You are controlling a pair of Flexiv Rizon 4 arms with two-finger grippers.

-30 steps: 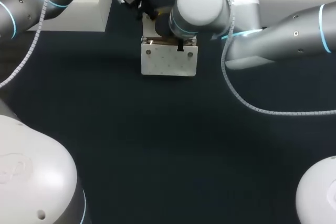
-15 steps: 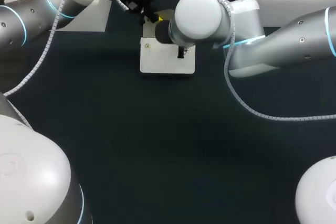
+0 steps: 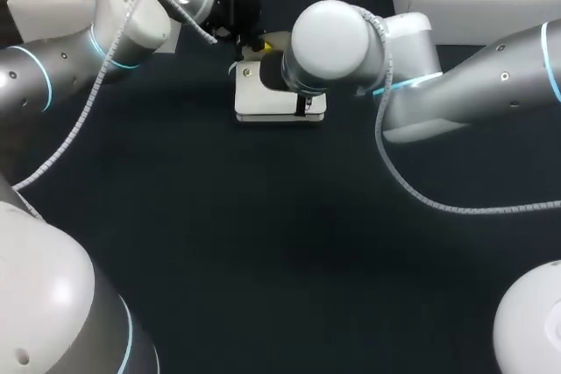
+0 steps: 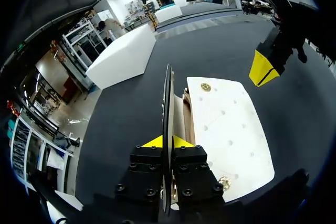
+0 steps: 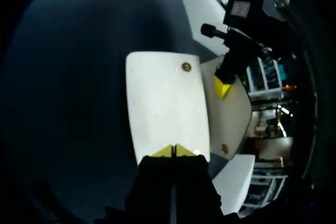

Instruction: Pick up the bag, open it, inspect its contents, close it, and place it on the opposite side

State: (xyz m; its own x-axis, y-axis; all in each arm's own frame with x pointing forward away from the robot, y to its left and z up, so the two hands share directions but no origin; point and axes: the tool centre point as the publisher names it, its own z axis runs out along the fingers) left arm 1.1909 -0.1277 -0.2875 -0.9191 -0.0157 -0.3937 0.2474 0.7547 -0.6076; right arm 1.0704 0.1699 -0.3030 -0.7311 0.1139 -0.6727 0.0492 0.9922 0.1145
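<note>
The dark surface (image 3: 263,243) carries the white studded bag (image 3: 256,98) with gold rivets, which sits toward the far edge. The right claw (image 5: 173,151) is at the edge of the bag's broad white panel with its yellow tips pressed together. Whether they pinch anything cannot be told. Farther back, the left claw (image 4: 167,141) is clamped narrowly on a thin part of the bag that stands upright between its fingers, just beside the broad panel.

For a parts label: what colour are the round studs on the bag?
Gold studs on the white bag, clearest in the left wrist view.
</note>
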